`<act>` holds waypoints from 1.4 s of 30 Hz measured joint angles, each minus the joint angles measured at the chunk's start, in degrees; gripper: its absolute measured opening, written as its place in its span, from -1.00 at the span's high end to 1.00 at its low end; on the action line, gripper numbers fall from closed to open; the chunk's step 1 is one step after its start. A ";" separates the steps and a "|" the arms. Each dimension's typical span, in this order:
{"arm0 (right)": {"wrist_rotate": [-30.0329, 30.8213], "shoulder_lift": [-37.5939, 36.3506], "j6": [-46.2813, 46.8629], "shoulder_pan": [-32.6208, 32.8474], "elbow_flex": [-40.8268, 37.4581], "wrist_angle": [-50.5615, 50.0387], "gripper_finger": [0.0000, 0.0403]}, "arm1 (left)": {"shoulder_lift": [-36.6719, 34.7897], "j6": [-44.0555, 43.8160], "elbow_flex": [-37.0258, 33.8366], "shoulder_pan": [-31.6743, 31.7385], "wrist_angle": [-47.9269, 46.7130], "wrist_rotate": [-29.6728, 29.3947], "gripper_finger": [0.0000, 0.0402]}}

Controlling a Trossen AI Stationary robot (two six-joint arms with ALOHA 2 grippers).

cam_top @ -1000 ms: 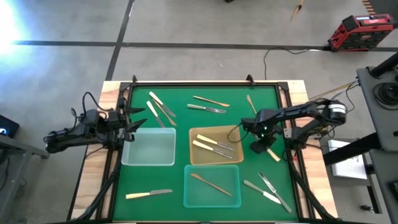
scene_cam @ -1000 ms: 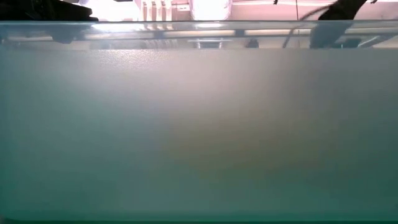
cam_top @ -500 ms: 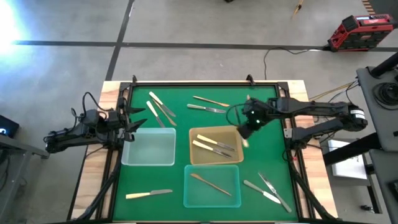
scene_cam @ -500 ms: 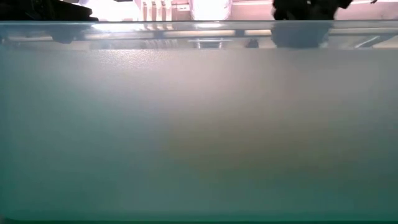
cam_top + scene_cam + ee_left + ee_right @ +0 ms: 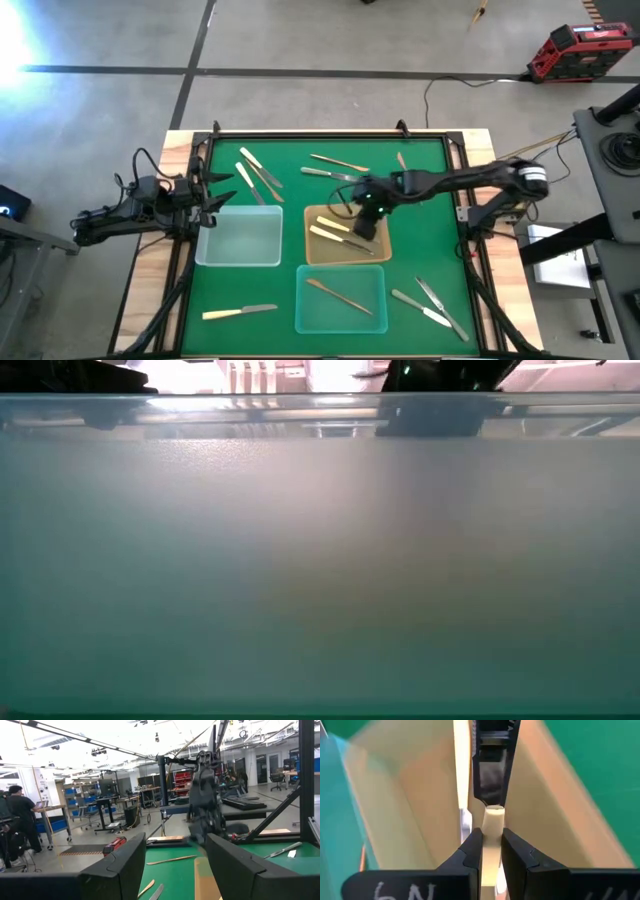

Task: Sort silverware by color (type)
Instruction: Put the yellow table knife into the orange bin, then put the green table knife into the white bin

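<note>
Reaching in from the right edge of the green mat (image 5: pixel 420 250), the right gripper (image 5: pixel 366 220) hangs over the amber tray (image 5: pixel 318 255) at the mat's middle in the high view, where two cream-handled knives (image 5: pixel 345 237) already lie. The left gripper (image 5: pixel 212 190) waits at the left edge, just outside the clear tray (image 5: pixel 240 237). A gold piece (image 5: pixel 345 296) lies in the teal tray (image 5: pixel 340 300) by the near edge. Loose silverware is spread about: three pieces (image 5: pixel 256 172) near the far-left corner, two (image 5: pixel 335 168) along the far edge, a cream-handled knife (image 5: pixel 240 312) near the near-left corner, and silver pieces (image 5: pixel 430 305) near the near-right corner. The low view is filled by a tray wall (image 5: pixel 320 560), with only a dark part of an arm (image 5: pixel 440 375) above it. The left wrist view shows its fingers (image 5: pixel 125 865) spread wide with nothing between them, the right arm (image 5: pixel 205 795) across the mat, and a person (image 5: pixel 22 810) in the room beyond. The right wrist view shows its fingers (image 5: pixel 470 855) pinching a cream handle (image 5: pixel 492 835) held over the amber tray floor (image 5: pixel 400 795), beside a knife (image 5: pixel 462 780) lying there.
</note>
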 joint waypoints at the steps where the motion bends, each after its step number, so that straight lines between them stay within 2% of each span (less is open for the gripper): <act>1: -1.34 1.35 -0.44 -0.01 0.18 0.04 0.83 | 0.00 0.00 0.00 0.00 0.00 -0.02 0.04; 7: -9.09 6.99 -6.61 1.43 4.41 -7.73 0.83 | 0.02 0.01 0.00 0.01 0.00 -0.01 0.04; 13: -9.82 11.51 -10.09 3.22 10.39 -15.82 0.80 | 0.00 0.00 0.00 0.02 0.00 -0.02 0.04; 19: -9.85 13.08 -9.64 3.80 15.28 -17.71 0.31 | 0.00 0.00 0.00 0.00 0.00 -0.02 0.04; 24: -9.76 10.94 -7.99 3.79 20.62 -28.77 0.08 | 0.00 0.01 -0.01 0.01 0.01 -0.02 0.04; 28: -9.75 6.46 -1.73 5.02 23.01 -42.06 0.05 | 0.01 0.01 -0.02 0.02 0.00 -0.02 0.04; 30: -9.44 3.34 2.50 7.02 22.10 -45.36 0.05 | 0.02 0.01 0.00 0.02 0.00 -0.02 0.04; 33: -8.21 -1.90 11.41 11.73 18.48 -45.99 0.08 | 0.00 0.02 -0.02 0.02 0.00 0.00 0.04; 38: -1.54 -8.79 31.66 23.24 11.46 -45.03 0.15 | 0.02 0.02 0.00 0.02 0.00 -0.02 0.04; 42: -1.85 -12.41 48.85 34.56 5.73 -40.46 0.19 | 0.01 0.00 -0.01 0.01 0.00 -0.01 0.04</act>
